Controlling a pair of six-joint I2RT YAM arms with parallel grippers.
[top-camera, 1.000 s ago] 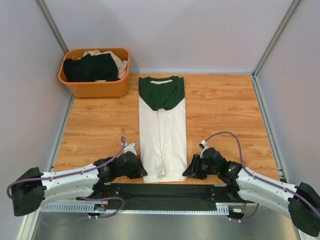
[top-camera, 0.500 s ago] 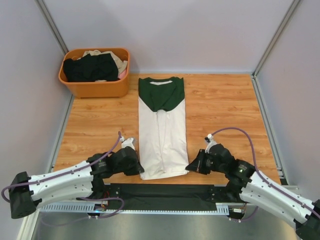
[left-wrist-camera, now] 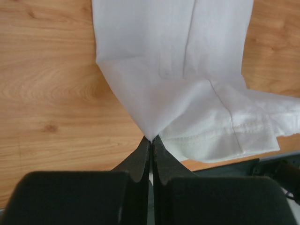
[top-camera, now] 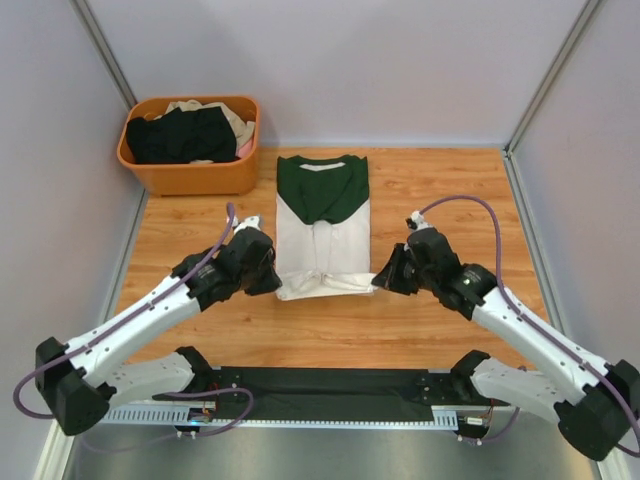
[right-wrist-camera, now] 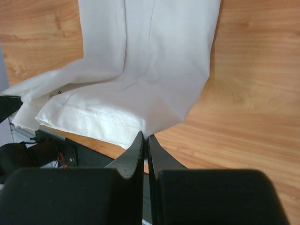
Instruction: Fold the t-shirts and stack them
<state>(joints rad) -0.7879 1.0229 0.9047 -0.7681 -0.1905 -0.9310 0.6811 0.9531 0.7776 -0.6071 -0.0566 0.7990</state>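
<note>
White t-shirt [top-camera: 322, 215] lies as a narrow strip in the middle of the surface [top-camera: 450, 210]. Long axis runs straight away from the arm bases, with the dark green collar end far and the hem end near. The near part is held off the wood, doubled back over the strip; the hem hangs between the two arms about halfway along. Left fingers [left-wrist-camera: 138, 157] are pressed together on the hem's left corner, and the cloth rises from the tips in a taut peak. Right fingers [right-wrist-camera: 133, 157] are pinched the same way on the right corner, the stitched hem sagging just beside them. No gap shows at either pair beyond the fabric itself. The green end lies dead ahead of both pairs, along the long axis. Neither arm is nearer; they sit level, one at each edge. Judgement: the fold wants both corners carried forward at an even pace, else the hem lands skewed; slack mid-hem may wrinkle. Orange basket [top-camera: 190, 178] sits at the far left corner, holding the black and beige shirts [top-camera: 185, 135], well apart from the work.
</note>
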